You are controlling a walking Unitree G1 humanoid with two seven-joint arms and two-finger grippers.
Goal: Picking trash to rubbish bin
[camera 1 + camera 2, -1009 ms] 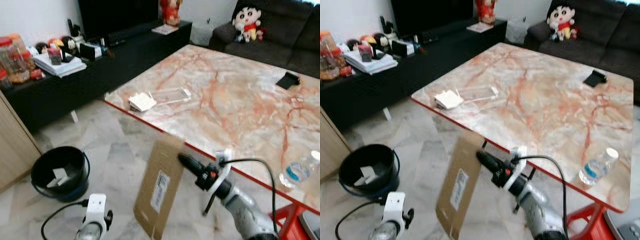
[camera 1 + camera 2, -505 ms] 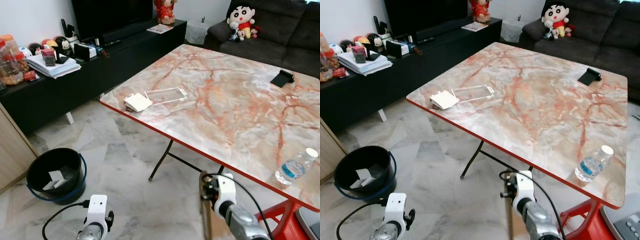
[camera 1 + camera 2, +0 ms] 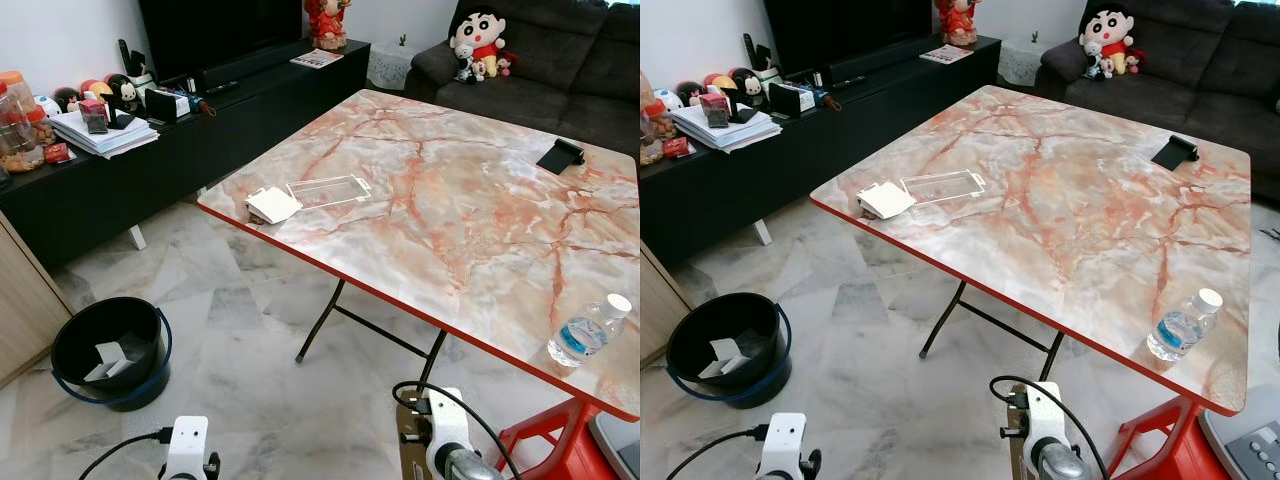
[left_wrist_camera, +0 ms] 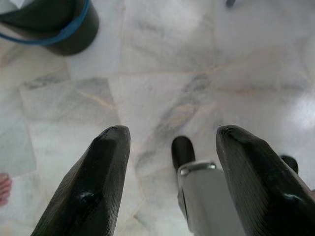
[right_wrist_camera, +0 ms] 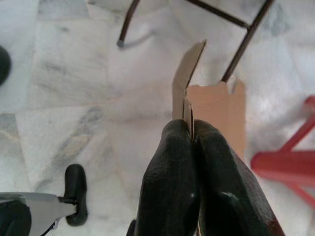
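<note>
Cardboard (image 5: pixel 211 105) sits pinched edge-on between my right gripper's (image 5: pixel 191 147) closed jaws, low over the floor (image 3: pixel 250 330) beside the table (image 3: pixel 470 200). My left gripper's (image 4: pixel 170 162) jaws hang wide apart, holding nothing.

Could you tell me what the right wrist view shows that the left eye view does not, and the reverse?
The right wrist view shows the right gripper with its fingers pinched on the edge of a flattened cardboard box, held above the marble floor.

The left eye view shows the marble table with a water bottle at its near edge, white packaging at its far-left corner, and the black rubbish bin on the floor.

Both share the floor, the table's dark legs and a red stool.
</note>
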